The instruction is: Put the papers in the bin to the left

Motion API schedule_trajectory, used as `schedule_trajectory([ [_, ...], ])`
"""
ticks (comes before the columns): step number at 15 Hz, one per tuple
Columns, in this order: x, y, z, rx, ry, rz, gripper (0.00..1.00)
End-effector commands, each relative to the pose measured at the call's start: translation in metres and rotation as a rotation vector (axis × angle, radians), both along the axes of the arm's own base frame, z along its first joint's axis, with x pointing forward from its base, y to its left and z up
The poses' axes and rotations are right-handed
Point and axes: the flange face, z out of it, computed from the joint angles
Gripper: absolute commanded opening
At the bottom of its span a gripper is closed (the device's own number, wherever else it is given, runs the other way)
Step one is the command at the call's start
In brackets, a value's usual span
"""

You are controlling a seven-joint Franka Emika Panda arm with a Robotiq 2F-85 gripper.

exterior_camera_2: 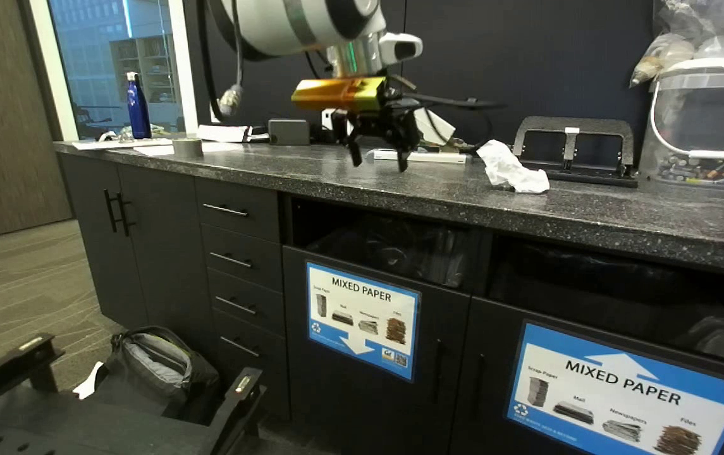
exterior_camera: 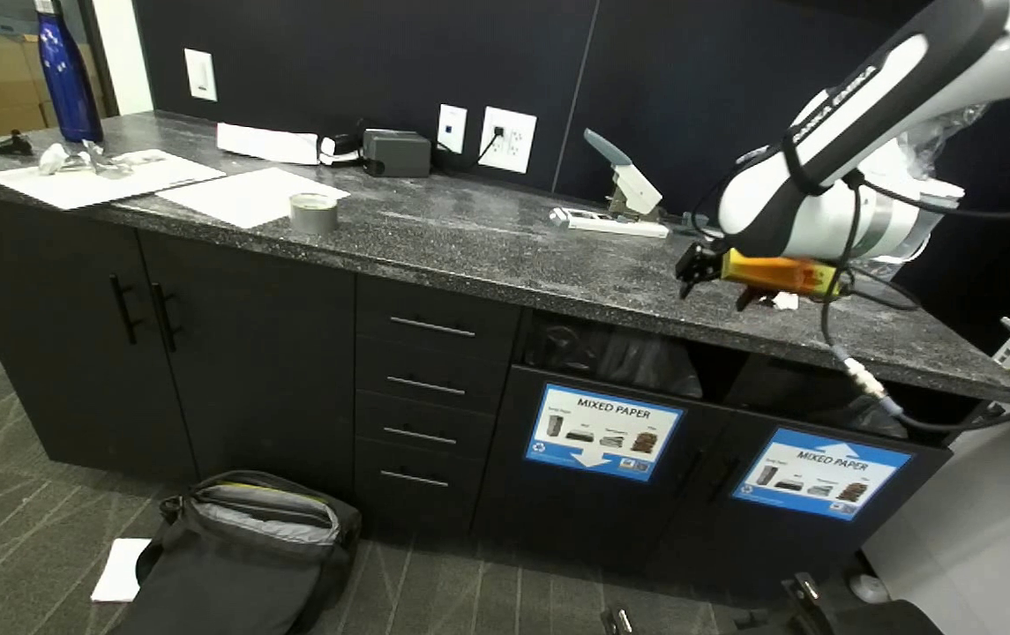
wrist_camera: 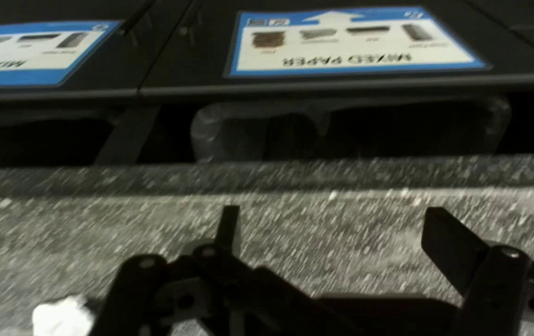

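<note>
One crumpled white paper (exterior_camera_2: 510,169) lies on the counter, to the right of my gripper (exterior_camera_2: 380,167) in an exterior view. The wrist view cuts this paper (wrist_camera: 63,317) off at its lower left; the arm partly hides the paper (exterior_camera: 785,301) in an exterior view. More crumpled pieces (exterior_camera: 55,159) rest on a sheet at the counter's far end. The left bin (exterior_camera_2: 362,319) bears a blue-bordered label with a downward arrow. Beyond the counter edge, its bag-lined mouth (wrist_camera: 311,112) shows in the wrist view. My gripper hovers over the counter, open, nothing between its fingers (wrist_camera: 451,247).
A second labelled bin (exterior_camera_2: 627,392) adjoins on the right. Along the counter stand a stapler (exterior_camera: 624,190), a hole punch (exterior_camera_2: 573,148), a clear bucket (exterior_camera_2: 703,126), a tape roll (exterior_camera: 313,213) and a blue bottle (exterior_camera: 68,75). A bag (exterior_camera: 240,556) sits on the floor.
</note>
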Motion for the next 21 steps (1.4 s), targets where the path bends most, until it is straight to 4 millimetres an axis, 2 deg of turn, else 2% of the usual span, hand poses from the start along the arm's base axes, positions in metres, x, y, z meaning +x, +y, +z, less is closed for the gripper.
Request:
schedule_trajectory([
  [1, 0.016, -0.045, 0.074, -0.105, -0.051, -0.116, 1.0],
  [3, 0.023, -0.065, 0.094, -0.136, -0.053, -0.165, 1.0],
  [5, 0.033, -0.082, 0.099, -0.133, -0.038, -0.188, 1.0],
  [9, 0.056, -0.113, 0.087, -0.087, -0.013, -0.228, 1.0],
  [12, 0.079, -0.145, 0.08, 0.023, -0.021, -0.34, 1.0],
  [16, 0.11, -0.186, 0.087, 0.139, -0.054, -0.493, 1.0],
  [21, 0.129, -0.226, 0.067, 0.213, 0.064, -0.641, 1.0],
])
